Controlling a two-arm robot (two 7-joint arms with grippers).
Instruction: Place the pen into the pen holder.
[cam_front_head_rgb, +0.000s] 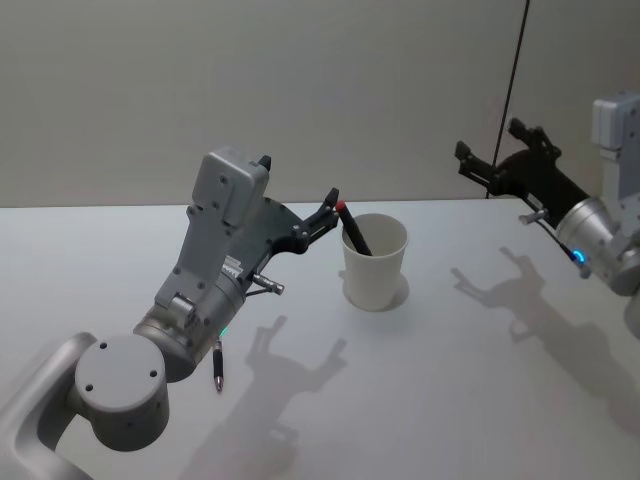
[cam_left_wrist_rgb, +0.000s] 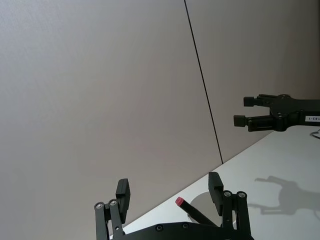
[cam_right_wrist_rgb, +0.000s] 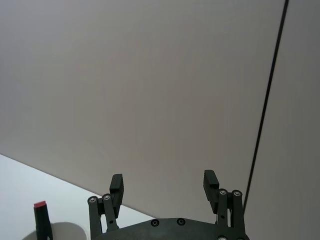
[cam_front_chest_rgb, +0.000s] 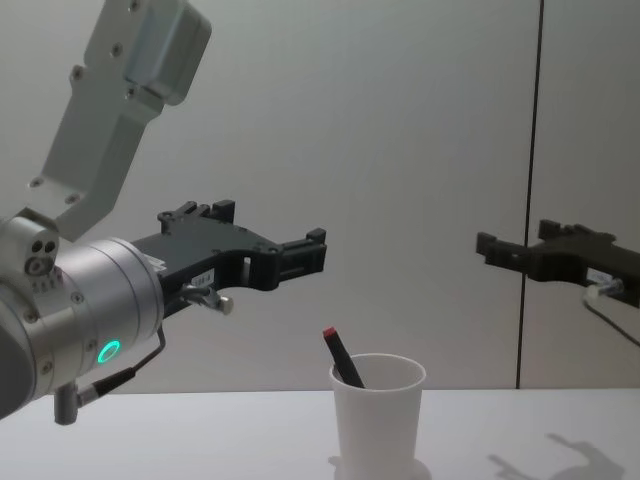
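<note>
Left tool (cam_left_wrist_rgb: 169, 185), fingers spread and empty, sits just beside the pen's (cam_front_head_rgb: 354, 232) red end; risk: a careless pull-back could clip it and tip the light pen holder (cam_front_head_rgb: 375, 270). Pen stands inside the holder, long axis steeply tilted, red end up, leaning left over the rim. Right tool (cam_right_wrist_rgb: 163, 178) spread, empty, raised well right

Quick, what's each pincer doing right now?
Left pincer: open, empty; pen sits in the pen holder.
Right pincer: open, empty.
</note>
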